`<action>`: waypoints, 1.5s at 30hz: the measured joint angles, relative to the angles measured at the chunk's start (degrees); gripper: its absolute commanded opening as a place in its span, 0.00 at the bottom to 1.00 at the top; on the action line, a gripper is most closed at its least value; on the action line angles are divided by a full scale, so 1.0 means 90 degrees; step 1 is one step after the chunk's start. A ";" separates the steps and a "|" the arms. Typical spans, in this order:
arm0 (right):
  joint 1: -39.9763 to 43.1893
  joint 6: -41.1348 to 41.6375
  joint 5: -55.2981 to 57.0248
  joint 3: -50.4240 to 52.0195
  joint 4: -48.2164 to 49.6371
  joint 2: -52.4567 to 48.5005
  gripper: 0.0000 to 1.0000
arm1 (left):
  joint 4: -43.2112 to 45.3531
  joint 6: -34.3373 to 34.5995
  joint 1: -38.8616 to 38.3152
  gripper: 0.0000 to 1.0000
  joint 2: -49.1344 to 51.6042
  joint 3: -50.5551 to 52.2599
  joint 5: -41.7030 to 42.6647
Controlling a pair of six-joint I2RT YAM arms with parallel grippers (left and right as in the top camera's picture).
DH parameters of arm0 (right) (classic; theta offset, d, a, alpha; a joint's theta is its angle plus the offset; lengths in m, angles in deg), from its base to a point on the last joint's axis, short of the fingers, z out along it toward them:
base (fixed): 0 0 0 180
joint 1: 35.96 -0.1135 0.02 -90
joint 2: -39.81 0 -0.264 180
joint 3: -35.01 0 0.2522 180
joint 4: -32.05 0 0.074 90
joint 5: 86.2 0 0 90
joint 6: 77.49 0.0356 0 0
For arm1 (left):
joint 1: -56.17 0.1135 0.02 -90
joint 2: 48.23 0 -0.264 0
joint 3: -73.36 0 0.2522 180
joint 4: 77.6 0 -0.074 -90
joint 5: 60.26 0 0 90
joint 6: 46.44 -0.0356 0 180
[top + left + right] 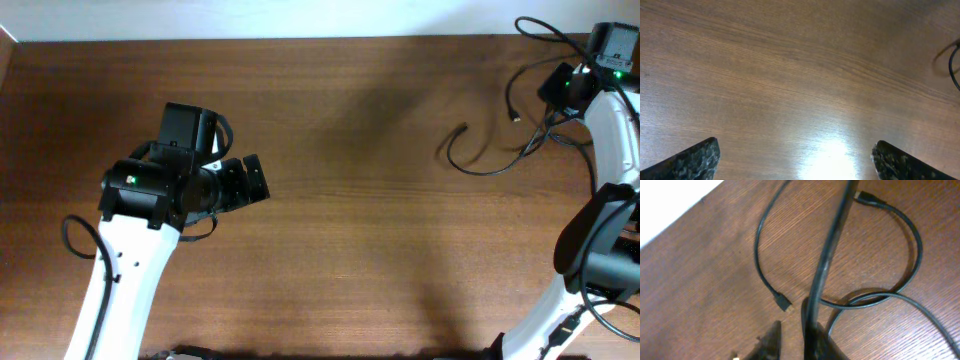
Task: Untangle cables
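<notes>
Thin black cables lie in loose loops at the table's far right, a small plug at one end. In the right wrist view one cable runs from the top edge down along the inner side of my right gripper's right finger. The jaws stand slightly parted, with bare wood in the gap. Another cable curves around behind, and two plugs rest on the wood. My left gripper hangs wide open over bare table at the left, far from the cables. A cable's curve shows at that view's right edge.
The wooden table runs to a white back edge. The right arm reaches from the bottom right up to the far right corner, with thicker wires around its wrist. A wire loop hangs by the left arm.
</notes>
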 measured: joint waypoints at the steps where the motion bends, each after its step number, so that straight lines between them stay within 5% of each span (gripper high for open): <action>1: 0.0036 0.0019 -0.0007 0.0000 -0.0010 0.0000 0.99 | 0.0002 0.0000 0.0000 0.99 0.0000 0.0000 0.0000; 14: 0.0053 -0.0537 -0.0845 0.0000 -0.1166 0.0100 0.99 | 0.0002 0.0000 0.0000 0.99 0.0000 0.0000 0.0000; 22: 0.0053 -0.0942 -0.2091 -0.0005 -0.2871 0.3228 0.99 | 0.0000 0.0000 0.0000 0.99 0.0000 0.0000 -0.0002; 26: 0.0053 -0.0954 -0.2135 -0.0005 -0.3247 0.3866 0.99 | 0.0005 0.0000 0.0000 0.99 0.0005 0.0000 0.0000; 45: 0.0053 -0.0962 -0.2152 -0.0002 -0.3259 0.3764 0.99 | 0.0002 0.0000 0.0000 0.99 0.0005 0.0000 0.0000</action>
